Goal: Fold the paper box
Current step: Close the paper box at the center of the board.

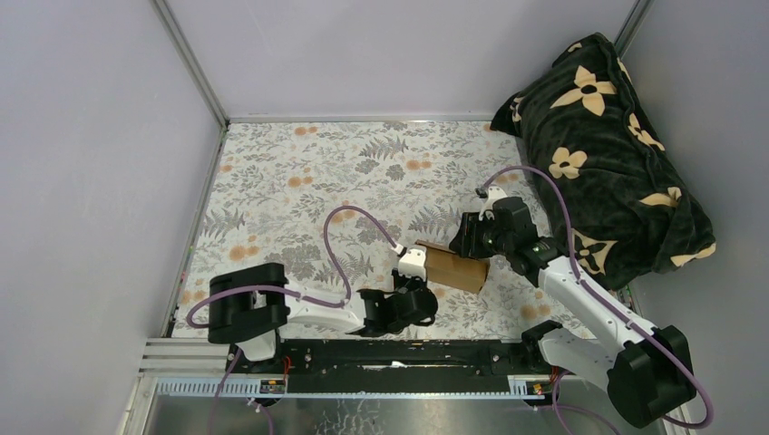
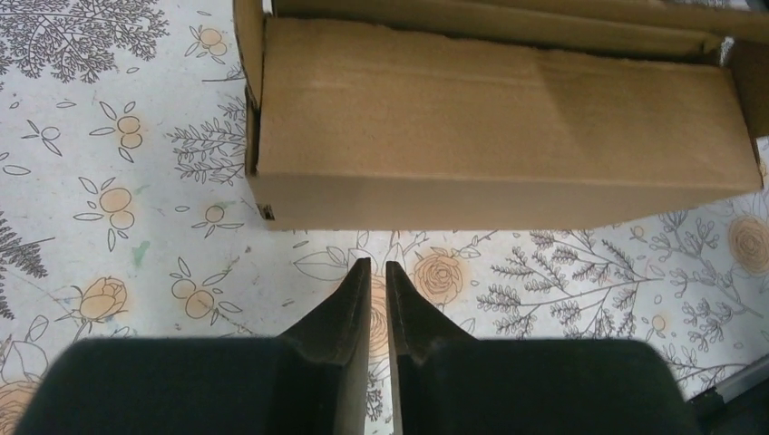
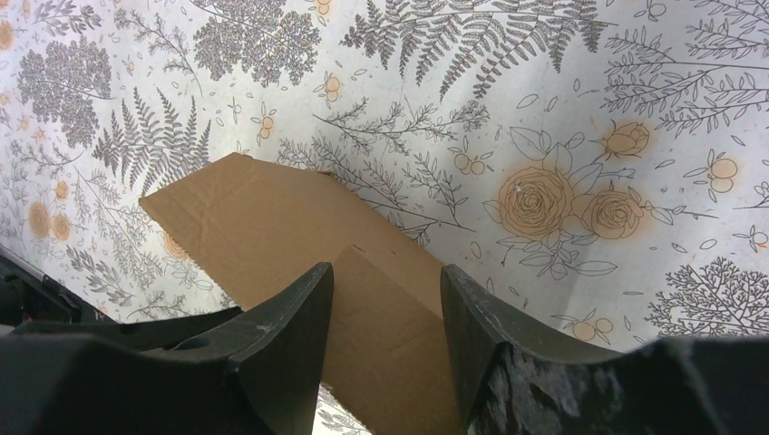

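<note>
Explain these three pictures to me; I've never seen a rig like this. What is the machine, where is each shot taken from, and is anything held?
These are two robot arms bolted at the near edge of a table, each ending in a two-finger pincer. The wide picture looks down from above and behind them; the other two come from cameras on the wrists, so each shows its own fingers at the bottom.

A floral cloth covers the table. On it lies a brown cardboard box, partly folded. A dark flowered blanket is bunched at the far right.

The left pincer is nearly shut, empty, just short of the box's side. The right pincer is open, with a cardboard flap showing between its fingers; whether it touches the flap can't be told. Nothing is clearly held.
</note>
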Tool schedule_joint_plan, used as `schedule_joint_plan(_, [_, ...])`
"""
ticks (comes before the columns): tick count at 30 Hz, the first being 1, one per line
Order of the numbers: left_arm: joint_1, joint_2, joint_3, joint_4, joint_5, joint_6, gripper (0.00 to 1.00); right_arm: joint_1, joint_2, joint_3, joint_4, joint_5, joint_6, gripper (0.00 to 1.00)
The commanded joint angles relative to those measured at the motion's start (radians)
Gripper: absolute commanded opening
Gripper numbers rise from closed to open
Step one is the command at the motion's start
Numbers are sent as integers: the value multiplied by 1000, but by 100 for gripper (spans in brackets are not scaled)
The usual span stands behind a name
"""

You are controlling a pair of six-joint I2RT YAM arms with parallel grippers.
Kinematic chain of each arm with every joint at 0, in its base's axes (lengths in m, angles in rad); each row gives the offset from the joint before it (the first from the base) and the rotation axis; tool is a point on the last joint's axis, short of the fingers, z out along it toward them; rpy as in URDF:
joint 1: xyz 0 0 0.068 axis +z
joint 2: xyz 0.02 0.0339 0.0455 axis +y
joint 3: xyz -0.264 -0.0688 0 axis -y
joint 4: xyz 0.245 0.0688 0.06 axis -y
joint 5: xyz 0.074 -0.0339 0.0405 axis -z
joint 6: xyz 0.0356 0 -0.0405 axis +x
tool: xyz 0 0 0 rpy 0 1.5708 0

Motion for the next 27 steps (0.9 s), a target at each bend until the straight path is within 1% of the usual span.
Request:
schedule_joint_plan(1, [29, 17, 34, 100, -36, -25, 16, 20, -27, -13, 5, -29, -4, 54])
schedule_joint_plan(16, [126, 49, 47, 179, -7, 1, 15, 61, -54, -51, 18, -17, 12, 54])
schedule_joint_plan(27, [144, 79, 81, 205, 25, 21, 15, 101, -39, -87, 57, -9, 33, 54])
